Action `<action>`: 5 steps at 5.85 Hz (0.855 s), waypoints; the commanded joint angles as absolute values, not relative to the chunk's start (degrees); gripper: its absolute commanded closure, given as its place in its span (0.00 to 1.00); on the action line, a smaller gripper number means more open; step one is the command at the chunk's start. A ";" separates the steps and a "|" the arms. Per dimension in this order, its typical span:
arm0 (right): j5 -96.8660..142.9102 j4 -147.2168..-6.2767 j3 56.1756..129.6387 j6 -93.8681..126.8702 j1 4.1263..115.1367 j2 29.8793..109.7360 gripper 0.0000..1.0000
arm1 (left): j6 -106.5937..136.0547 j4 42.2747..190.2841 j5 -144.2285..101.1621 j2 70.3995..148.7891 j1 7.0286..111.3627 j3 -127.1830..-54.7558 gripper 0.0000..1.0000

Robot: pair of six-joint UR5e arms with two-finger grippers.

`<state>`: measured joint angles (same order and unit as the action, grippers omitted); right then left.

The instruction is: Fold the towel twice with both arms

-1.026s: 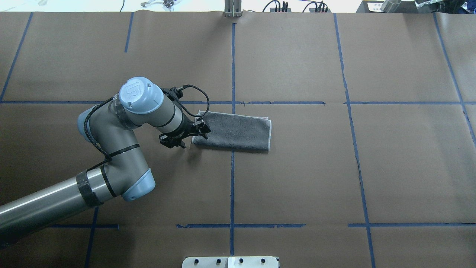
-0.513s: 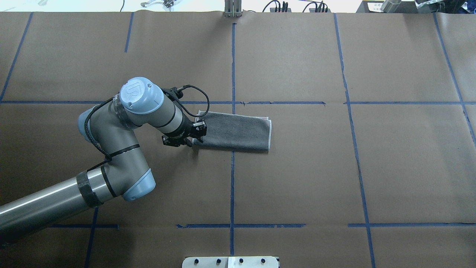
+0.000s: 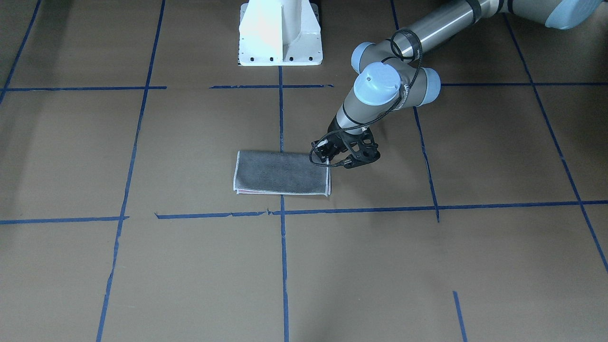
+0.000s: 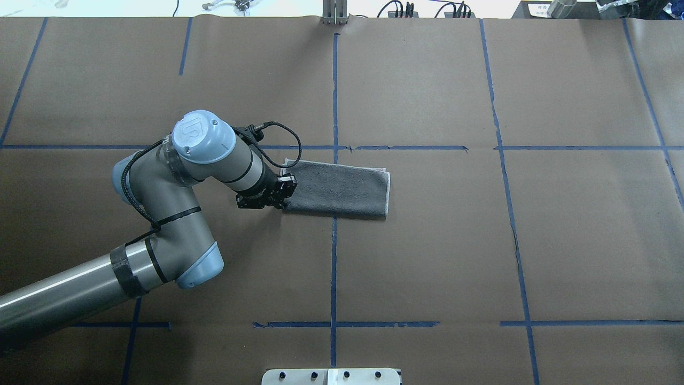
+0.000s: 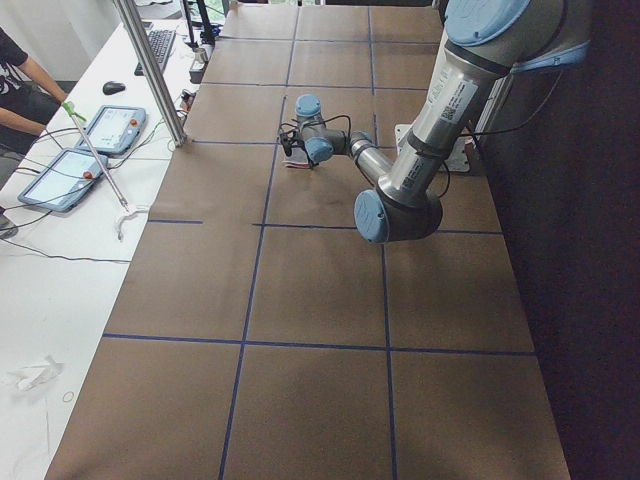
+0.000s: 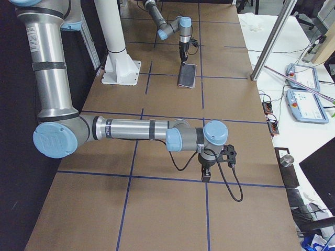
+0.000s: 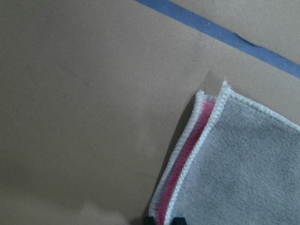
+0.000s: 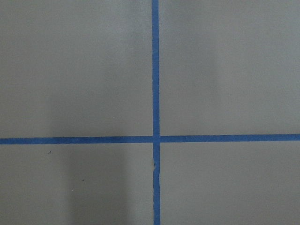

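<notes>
I read the first fold as done. The towel [image 4: 336, 187] lies flat on the table [image 4: 481, 256] as a long grey rectangle, doubled over. In the left wrist view a thin pink strip [image 7: 187, 159] of its other face peeks out between the two stitched edges, so the layers are slightly offset along that short end rather than perfectly flush.

The left tool [image 4: 278, 199] is down at that same short end, at the corner nearer the robot, and the rest of the cloth stretches away from its tips. Its fingertips [image 7: 149, 219] just show at the bottom of the wrist view, close together with the doubled edge between them. I take that as pinched onto the towel, with both layers in the bite as far as I can see.

The right tool [image 6: 205, 177] is well apart from the towel, hanging over bare table above a crossing of blue tape lines [image 8: 155, 139]. It appears only in the side view from the robot's right, and its own camera shows no fingers, so I cannot tell whether it is open or closed.

What is left, as I judge it, is the whole second fold: this short end carried over to the far short end, away from the left tool, to make a rough square. Nothing is lifted yet. Only one corner of this end is held, and the corner farther from the robot has no tool on it.
</notes>
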<state>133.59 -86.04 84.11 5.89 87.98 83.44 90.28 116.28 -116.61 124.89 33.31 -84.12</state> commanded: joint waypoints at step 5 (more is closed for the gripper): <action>133.59 -86.13 83.85 5.89 87.89 83.50 0.00 | 76.19 107.73 -115.41 130.92 33.75 -87.54 1.00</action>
